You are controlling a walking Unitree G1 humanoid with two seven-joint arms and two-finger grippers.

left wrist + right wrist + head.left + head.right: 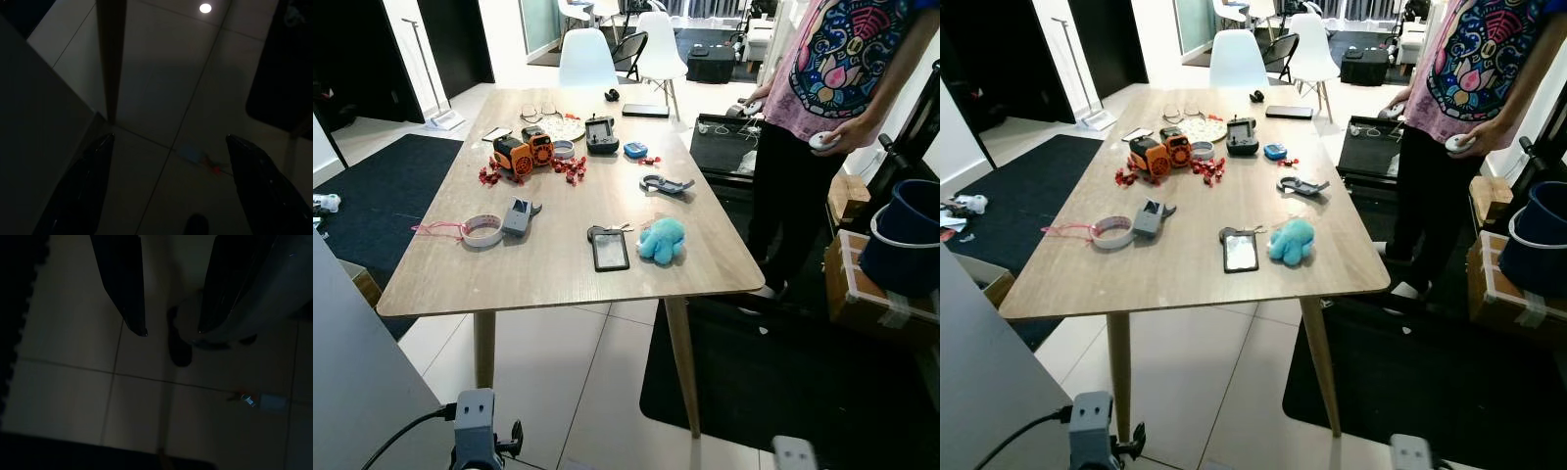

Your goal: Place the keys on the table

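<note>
Both end effectors hang open; keys (pixel 610 230) on table (pixel 548 269).

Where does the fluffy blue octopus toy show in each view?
Left eye view: fluffy blue octopus toy near the wooden table's front edge, right of the black phone.
Right eye view: same spot.
Left wrist view: floor, no toy.
Right wrist view: floor, no toy.
Shared landmark: the black phone.

Keys (pixel 610 229): small silvery bunch on a dark fob, lying flat on the wooden table (pixel 558 269) near its front edge, touching the top of a black phone (pixel 610 252), beside the blue plush octopus (pixel 661 240).
</note>
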